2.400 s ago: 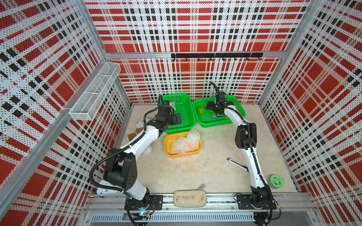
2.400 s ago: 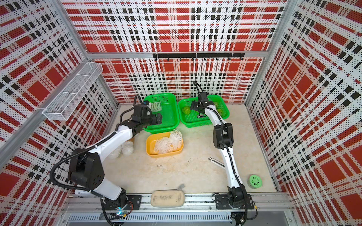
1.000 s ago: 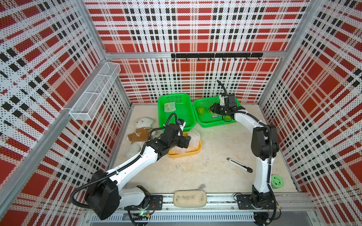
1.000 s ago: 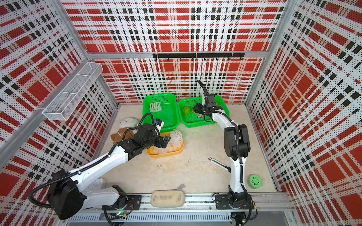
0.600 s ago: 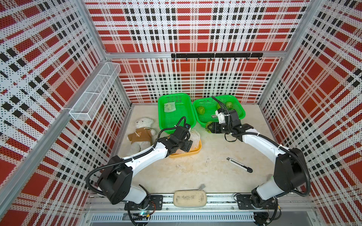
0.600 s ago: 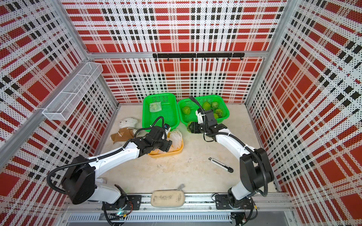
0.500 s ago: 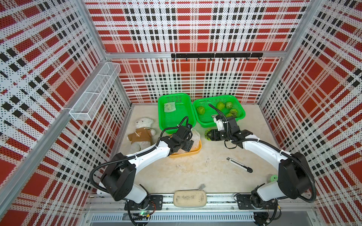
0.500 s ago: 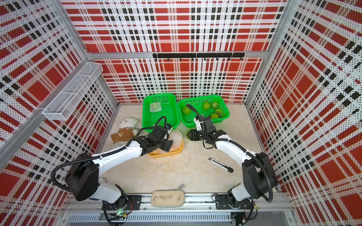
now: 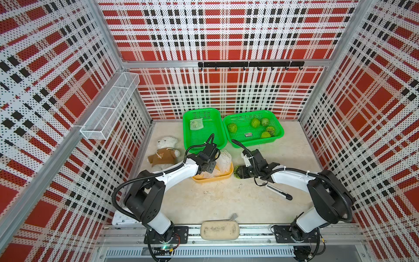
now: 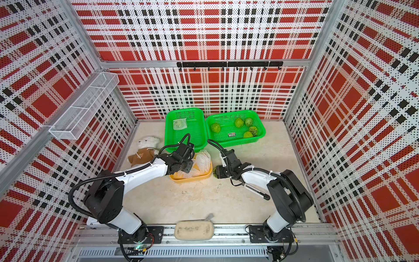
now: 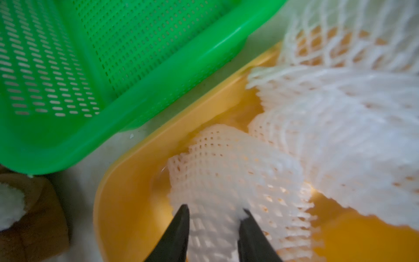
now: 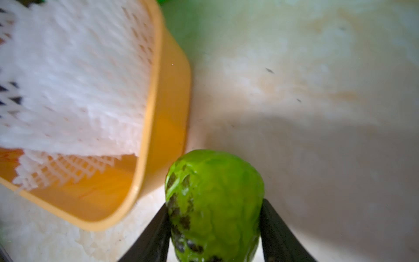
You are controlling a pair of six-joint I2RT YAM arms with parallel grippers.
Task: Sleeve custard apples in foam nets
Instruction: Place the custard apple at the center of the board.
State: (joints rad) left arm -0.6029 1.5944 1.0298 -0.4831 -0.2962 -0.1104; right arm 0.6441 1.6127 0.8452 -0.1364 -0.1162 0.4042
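My left gripper (image 11: 214,208) reaches into the yellow tray (image 9: 213,179) and is closing on one white foam net (image 11: 226,170), which lies between its black fingers. More foam nets (image 9: 223,160) are piled in the same tray. My right gripper (image 12: 215,202) is shut on a green, dark-speckled custard apple (image 12: 215,192) and holds it low over the table just right of the tray, as both top views show (image 9: 237,171) (image 10: 216,171). Several custard apples (image 9: 255,122) lie in the right green basket (image 9: 254,141). One netted fruit (image 9: 196,124) lies in the left green basket (image 9: 204,111).
A white plush bear (image 9: 164,152) lies left of the tray by the left wall. A black pen (image 9: 277,191) lies under my right forearm. A beige pouch (image 9: 220,230) sits on the front rail. A wire shelf (image 9: 108,108) hangs on the left wall.
My left gripper came from the left green basket to the yellow tray and is closing on a net. My right arm carried a custard apple from the right basket down beside the tray.
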